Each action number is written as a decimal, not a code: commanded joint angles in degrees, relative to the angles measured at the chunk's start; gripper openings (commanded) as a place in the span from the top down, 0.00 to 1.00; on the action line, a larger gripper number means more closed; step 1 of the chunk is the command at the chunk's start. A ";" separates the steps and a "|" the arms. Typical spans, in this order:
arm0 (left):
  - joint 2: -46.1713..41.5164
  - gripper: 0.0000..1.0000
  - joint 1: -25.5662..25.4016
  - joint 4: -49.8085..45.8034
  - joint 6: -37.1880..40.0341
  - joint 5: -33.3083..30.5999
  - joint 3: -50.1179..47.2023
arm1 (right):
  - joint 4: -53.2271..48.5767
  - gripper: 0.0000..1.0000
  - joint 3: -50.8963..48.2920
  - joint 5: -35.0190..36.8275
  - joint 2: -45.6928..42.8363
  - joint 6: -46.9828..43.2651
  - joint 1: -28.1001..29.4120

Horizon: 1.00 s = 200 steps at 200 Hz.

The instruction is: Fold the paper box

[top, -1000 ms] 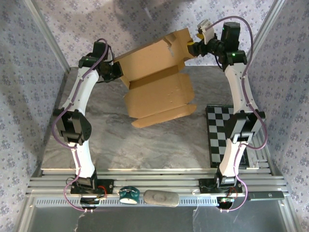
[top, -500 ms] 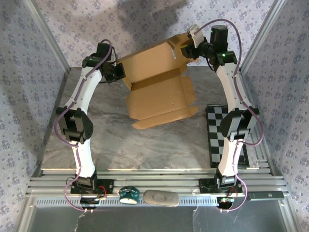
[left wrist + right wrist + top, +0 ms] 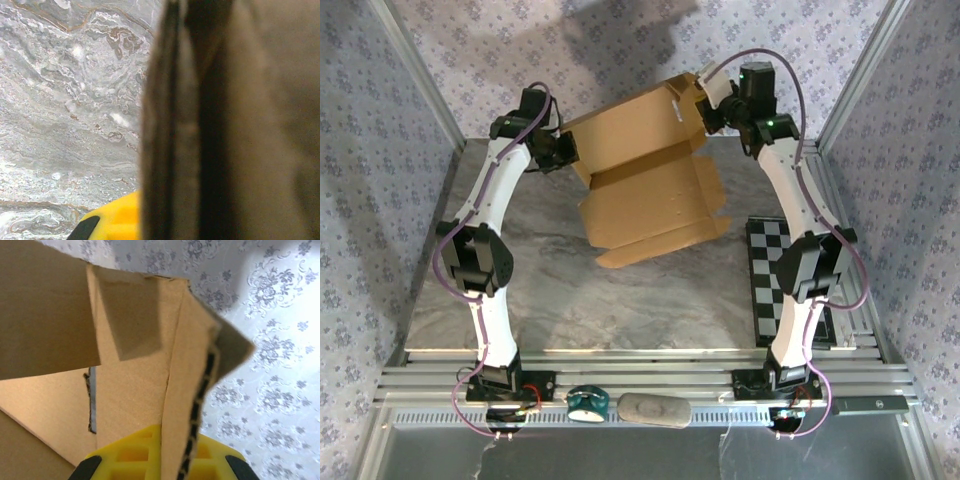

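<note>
The right hand [image 3: 706,108] has just pinched shut on a flap of the paper box [image 3: 645,190], held tilted above the table's [image 3: 540,290] far half with the left hand [image 3: 567,152] clamped on its opposite edge, so folding can probably proceed.

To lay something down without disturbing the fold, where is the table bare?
The table is bare in its near half, between the left arm, the paper box and the checkered board. The far middle is crowded: the left claw and right claw grip the box.
</note>
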 commanded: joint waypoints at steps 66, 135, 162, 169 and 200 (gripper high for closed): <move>1.15 1.00 -1.00 -0.86 -2.87 3.29 5.55 | 19.73 1.00 -7.62 58.28 -0.16 5.47 17.30; 0.92 1.00 -0.96 -2.17 -2.58 2.30 5.52 | 15.42 1.00 -3.62 58.52 1.77 11.14 20.55; 0.99 1.00 -0.91 -1.71 -3.26 2.63 5.33 | 13.69 1.00 -3.34 59.46 1.41 11.75 19.61; 1.00 1.00 -0.91 -1.57 -3.42 2.80 5.42 | 13.97 1.00 -3.65 59.88 1.49 11.54 19.62; 1.15 1.00 -1.00 -1.47 -3.98 3.34 5.95 | 20.81 1.00 -4.94 64.81 2.91 6.42 20.55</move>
